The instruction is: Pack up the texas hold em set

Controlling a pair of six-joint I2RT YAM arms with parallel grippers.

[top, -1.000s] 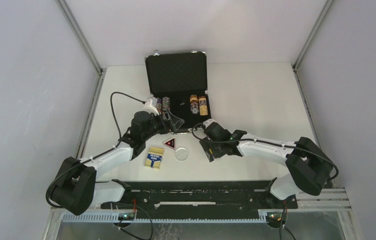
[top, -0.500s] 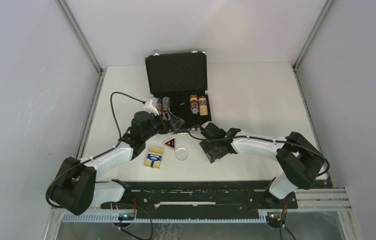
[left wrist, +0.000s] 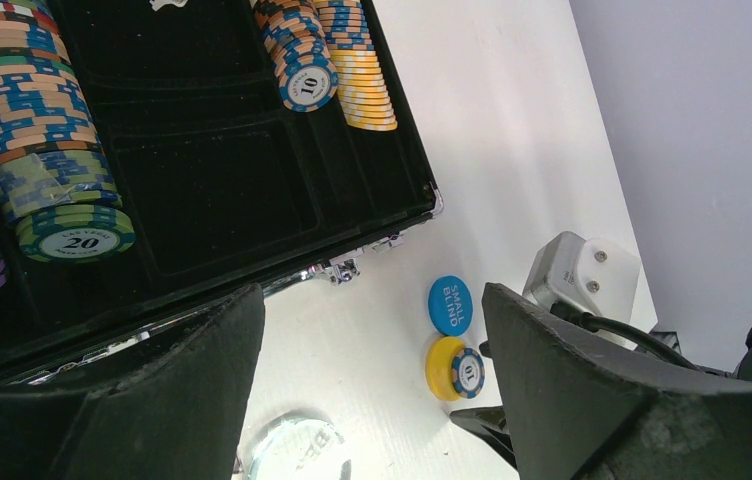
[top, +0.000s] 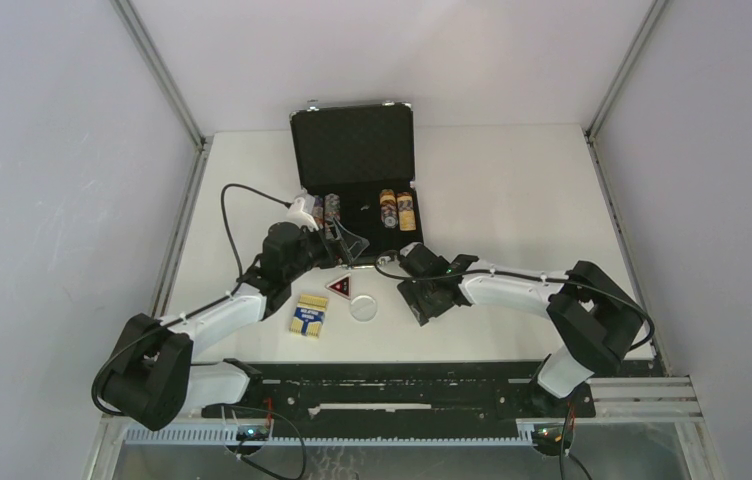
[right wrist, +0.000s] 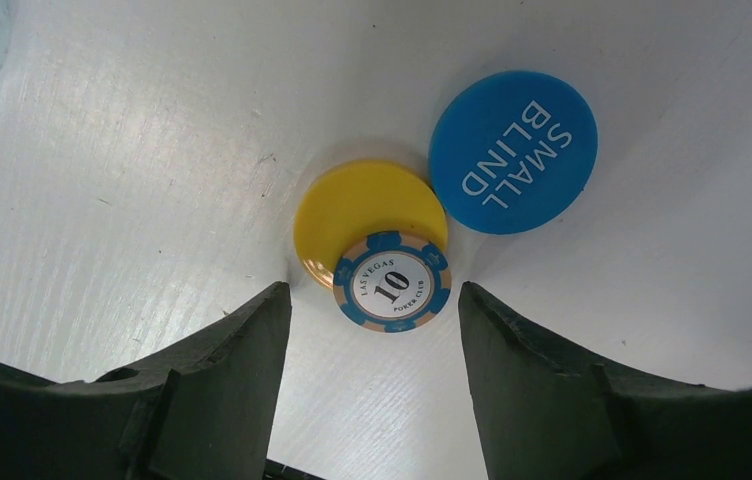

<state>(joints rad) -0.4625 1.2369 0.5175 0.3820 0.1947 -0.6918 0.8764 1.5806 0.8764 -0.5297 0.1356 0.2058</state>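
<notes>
The black silver-edged briefcase [top: 352,150] lies open at the back, with rows of poker chips [top: 397,210] in its tray [left wrist: 202,190]. My right gripper [right wrist: 374,300] is open and low over the table. Its fingertips flank a blue "10" chip [right wrist: 392,283] that rests partly on the yellow disc [right wrist: 357,205]. The blue "SMALL BLIND" disc [right wrist: 512,150] lies beside them. My left gripper [left wrist: 372,300] is open and empty, above the case's front edge. The card box [top: 308,315], triangular token [top: 340,287] and white disc [top: 363,307] lie on the table.
The case's front latch [left wrist: 344,268] is close to the blue disc [left wrist: 450,304] and the yellow disc [left wrist: 442,367]. The right wrist's white camera housing [left wrist: 582,275] and cable are next to them. The two grippers [top: 350,247] [top: 410,292] are close together.
My right arm's elbow has swung inward and its gripper has shifted slightly left. The left arm has not moved.
</notes>
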